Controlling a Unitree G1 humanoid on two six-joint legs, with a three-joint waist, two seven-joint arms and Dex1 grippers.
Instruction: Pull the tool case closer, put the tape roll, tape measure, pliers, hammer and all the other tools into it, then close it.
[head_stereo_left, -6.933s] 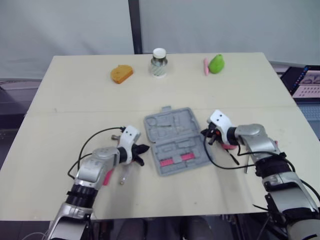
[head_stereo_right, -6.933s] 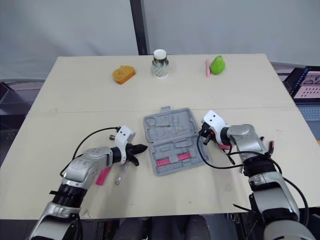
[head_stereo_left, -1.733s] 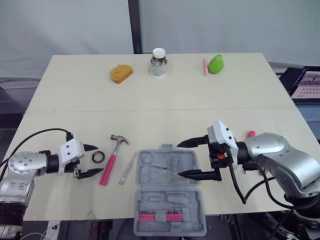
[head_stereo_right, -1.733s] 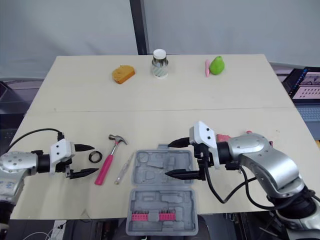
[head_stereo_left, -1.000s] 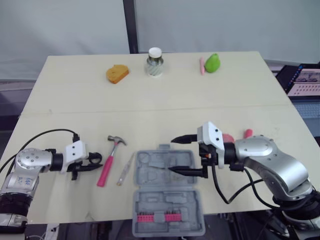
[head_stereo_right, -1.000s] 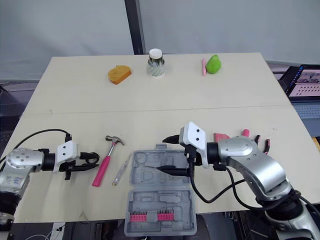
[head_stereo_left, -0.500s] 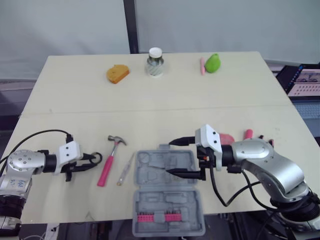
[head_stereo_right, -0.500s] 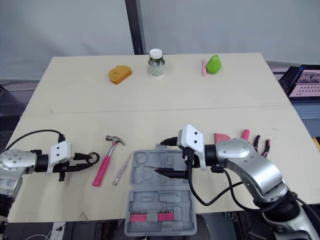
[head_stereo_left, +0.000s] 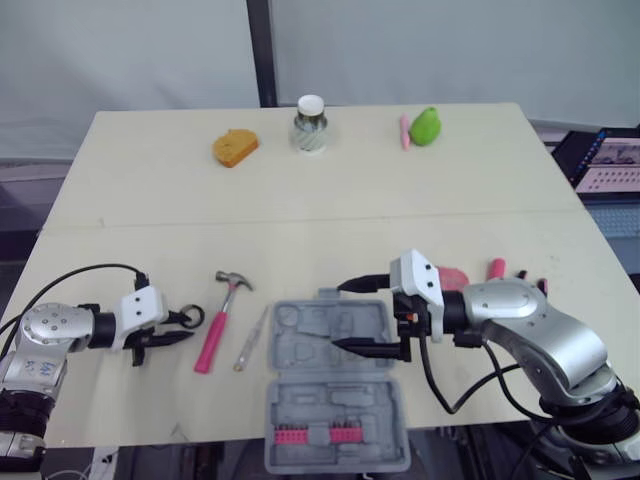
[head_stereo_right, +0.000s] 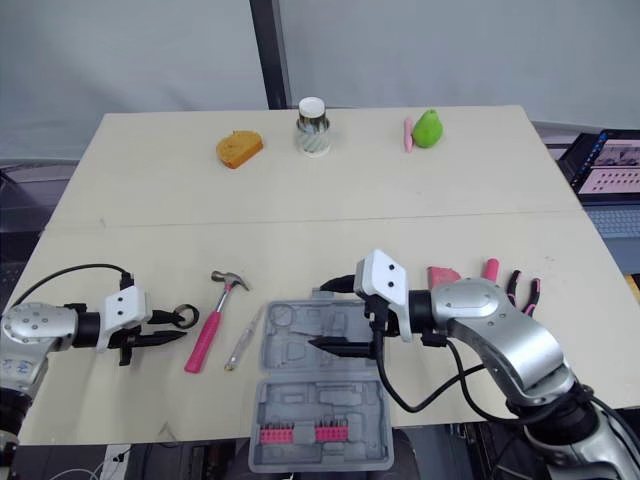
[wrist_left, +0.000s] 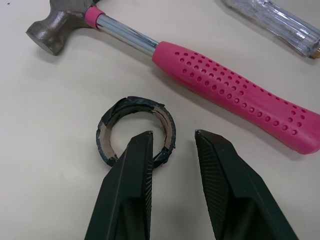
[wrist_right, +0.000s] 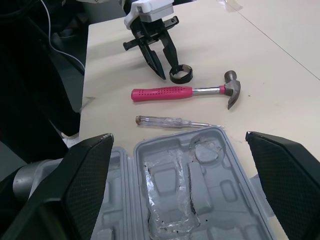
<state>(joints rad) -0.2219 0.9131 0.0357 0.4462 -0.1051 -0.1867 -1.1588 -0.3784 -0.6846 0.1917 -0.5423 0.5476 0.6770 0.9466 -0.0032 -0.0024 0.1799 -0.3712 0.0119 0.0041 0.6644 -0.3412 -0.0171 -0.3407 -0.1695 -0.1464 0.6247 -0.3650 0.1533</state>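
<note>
open case (head_stereo_left: 337, 395) lies nearest me; my right pincer (head_stereo_left: 362, 314) hangs spread wide over its far half; my left pincer (wrist_left: 173, 136) is parted, astride the tape's (wrist_left: 131, 103) rim, hammer (wrist_left: 225, 95) just beyond

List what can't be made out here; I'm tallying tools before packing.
Pink item, right eye view: partly behind the right arm, so its kind is unclear.
Pliers, same view: one end hidden by that arm.
Tape roll, left wrist view: a finger covers part of its rim; contact unclear.
Tool case, right wrist view: cut off at the edge.
</note>
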